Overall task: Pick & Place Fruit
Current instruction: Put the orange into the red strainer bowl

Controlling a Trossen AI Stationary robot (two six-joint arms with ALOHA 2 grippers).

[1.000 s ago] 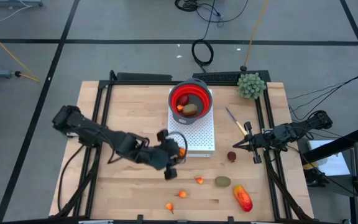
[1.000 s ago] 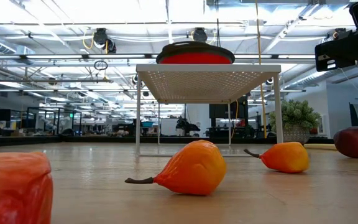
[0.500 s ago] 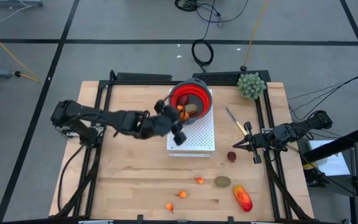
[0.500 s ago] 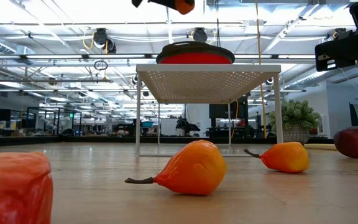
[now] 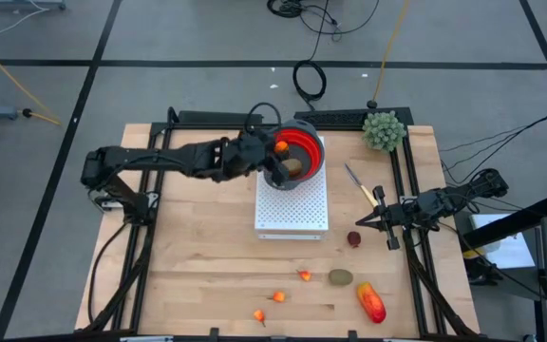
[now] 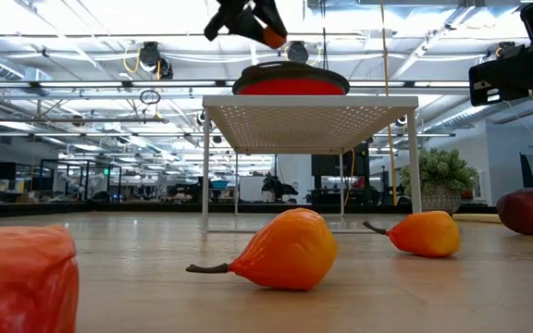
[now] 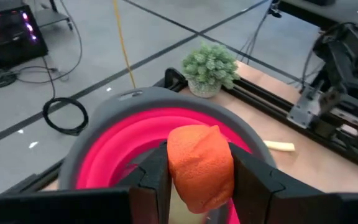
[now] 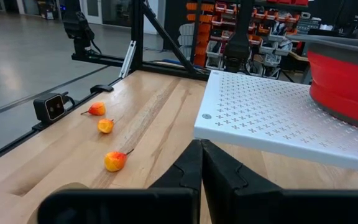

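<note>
Left claw [image 7: 199,177] clamped on orange fruit [image 7: 200,167] above red bowl [image 7: 114,140]

An orange fruit [image 7: 200,167] hangs pinched above the bowl (others [image 5: 339,276] lie scattered on the table).

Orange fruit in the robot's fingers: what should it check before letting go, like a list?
1. Orange fruit held between the left gripper fingers: ok.
2. Fruit above the red bowl, not the bare table: ok.
3. Room in the bowl; fruit already lies inside: ok.
4. Bowl sitting on the white stand: ok.
5. Right gripper shut, waiting away from the bowl: ok.
6. All loose fruit collected from the table: not ok.
</note>
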